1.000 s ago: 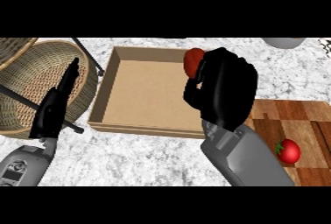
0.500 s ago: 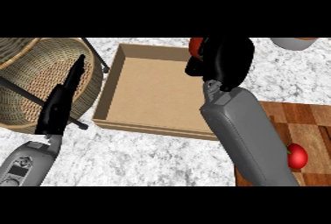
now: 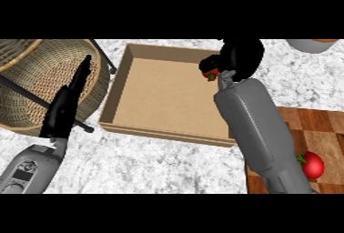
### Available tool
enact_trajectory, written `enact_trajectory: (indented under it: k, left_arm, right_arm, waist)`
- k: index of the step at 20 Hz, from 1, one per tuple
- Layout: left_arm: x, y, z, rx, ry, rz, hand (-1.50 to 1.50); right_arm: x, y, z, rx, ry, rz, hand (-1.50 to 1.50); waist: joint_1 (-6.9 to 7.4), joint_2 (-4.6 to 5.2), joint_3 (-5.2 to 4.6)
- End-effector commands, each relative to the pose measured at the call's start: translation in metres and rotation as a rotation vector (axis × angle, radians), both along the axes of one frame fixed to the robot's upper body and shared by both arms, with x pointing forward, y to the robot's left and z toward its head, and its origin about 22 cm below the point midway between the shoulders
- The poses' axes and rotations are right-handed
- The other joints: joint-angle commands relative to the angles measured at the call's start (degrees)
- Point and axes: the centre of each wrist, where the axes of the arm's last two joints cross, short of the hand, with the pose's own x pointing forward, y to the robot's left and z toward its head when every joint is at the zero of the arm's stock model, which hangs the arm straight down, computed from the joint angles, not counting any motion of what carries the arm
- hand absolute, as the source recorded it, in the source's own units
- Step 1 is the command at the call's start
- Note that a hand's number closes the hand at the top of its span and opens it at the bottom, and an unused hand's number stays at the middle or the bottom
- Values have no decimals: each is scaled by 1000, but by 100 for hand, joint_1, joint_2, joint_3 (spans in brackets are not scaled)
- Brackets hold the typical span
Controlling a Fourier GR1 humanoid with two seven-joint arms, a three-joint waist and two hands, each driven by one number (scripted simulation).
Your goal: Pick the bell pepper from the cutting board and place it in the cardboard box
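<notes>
Red bell pepper (image 3: 211,73) is held in black right hand (image 3: 239,55), fingers curled round it, above far-right corner of brown cardboard box (image 3: 161,98). Left hand (image 3: 66,101), fingers straight, overlaps woven wicker basket (image 3: 30,68) w/o gripping anything.

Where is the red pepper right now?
In the head view, the bell pepper peeks out of the right hand, which curls round it at the right wall of the cardboard box, near its far corner.
</notes>
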Motion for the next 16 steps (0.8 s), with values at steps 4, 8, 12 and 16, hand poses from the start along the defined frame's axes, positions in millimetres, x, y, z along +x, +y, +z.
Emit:
enact_trajectory:
  k: [4, 8, 12, 16]
  left_arm:
    - [-5, 60, -34, 67, 160, 194, 0]
    - [-5, 53, -37, 58, 170, 199, 0]
    - [-11, 64, -43, 71, 177, 220, 0]
    - [-14, 76, -43, 74, 169, 249, 0]
  right_arm:
    - [18, -4, -17, 155, -41, -77, -150]
    - [21, 6, -10, 146, -190, -58, -150]
    - [22, 7, -6, 163, -352, -76, -150]
    - [18, 4, 1, 238, -484, -109, -150]
  waist:
    - [112, 76, -140]
    - [49, 28, -140]
    - [-22, 11, -147]
    - [-221, -66, -145]
